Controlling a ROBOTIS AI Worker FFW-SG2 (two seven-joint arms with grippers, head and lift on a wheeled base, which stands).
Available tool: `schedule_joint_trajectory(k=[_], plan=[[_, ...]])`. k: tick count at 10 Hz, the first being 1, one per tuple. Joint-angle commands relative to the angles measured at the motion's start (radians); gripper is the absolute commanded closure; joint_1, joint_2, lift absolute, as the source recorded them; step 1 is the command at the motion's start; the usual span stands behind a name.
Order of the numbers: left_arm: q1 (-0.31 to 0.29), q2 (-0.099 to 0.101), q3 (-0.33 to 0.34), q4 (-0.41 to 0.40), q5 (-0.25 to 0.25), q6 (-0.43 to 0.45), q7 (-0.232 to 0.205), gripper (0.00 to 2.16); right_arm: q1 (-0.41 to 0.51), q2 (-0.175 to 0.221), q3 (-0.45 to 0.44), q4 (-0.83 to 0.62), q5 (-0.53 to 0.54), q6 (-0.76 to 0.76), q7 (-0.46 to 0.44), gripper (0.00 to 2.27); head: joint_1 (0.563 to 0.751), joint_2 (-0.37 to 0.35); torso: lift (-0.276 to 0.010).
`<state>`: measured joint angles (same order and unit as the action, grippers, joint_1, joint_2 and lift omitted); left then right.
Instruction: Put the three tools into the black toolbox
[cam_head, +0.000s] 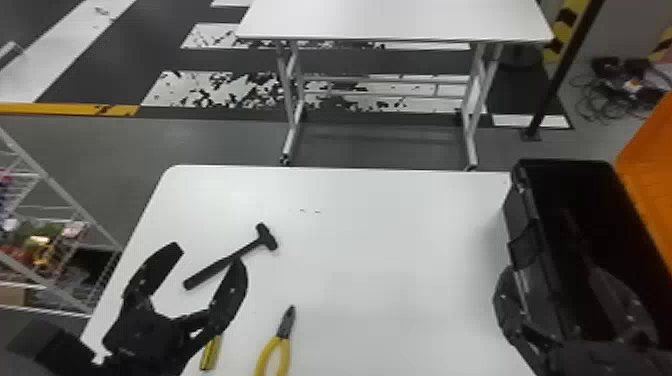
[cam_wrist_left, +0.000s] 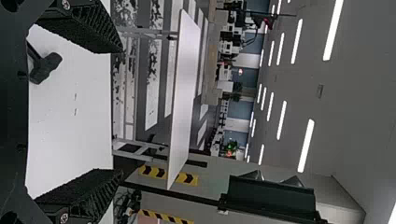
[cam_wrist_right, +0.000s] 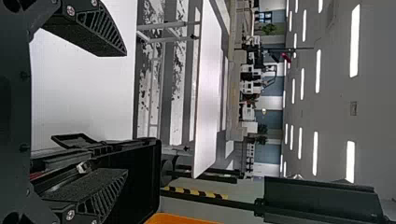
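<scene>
On the white worktop (cam_head: 390, 240), at the robot's left, lies the black hammer (cam_head: 224, 265), head pointing forward and inward. It should be stiff and hard to damage, with most of the weight at the head, so a hold on the handle close to the head ought to keep it from tipping. Nearer the robot are the pliers (cam_head: 283, 334), best pinched at the joint — the yellow grips could swing — and a yellow handle (cam_head: 210, 352), perhaps a screwdriver's, which may be smooth and ready to roll. The left tool (cam_head: 208, 252) is spread wide and empty, one finger overlapping the hammer's handle in the head view; how far above it, I cannot tell. The right tool (cam_wrist_right: 126, 112), also parted and holding nothing, is at the black toolbox (cam_head: 525, 200) on the robot's right, whose orange lid (cam_head: 650, 175) is open. Getting the hammer across looks like the next job.
</scene>
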<state>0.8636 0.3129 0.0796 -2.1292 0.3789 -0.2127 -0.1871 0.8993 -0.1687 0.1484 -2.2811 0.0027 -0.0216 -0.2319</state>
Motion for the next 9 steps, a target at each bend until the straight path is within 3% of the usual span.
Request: schedule_joint_trajectory(k=[1,9], plan=[[0.000,0.000,-0.001,0.002,0.000,0.000,0.000,0.08,0.004,0.000,-0.001,0.000,-0.001,-0.019,-0.001,0.11,0.695,0.082,-0.051],[0.000,0.000,-0.001,0.005,0.006,0.013,0.000,0.08,0.013,0.000,-0.001,0.000,0.000,-0.025,0.000,0.11,0.695,0.083,-0.051]])
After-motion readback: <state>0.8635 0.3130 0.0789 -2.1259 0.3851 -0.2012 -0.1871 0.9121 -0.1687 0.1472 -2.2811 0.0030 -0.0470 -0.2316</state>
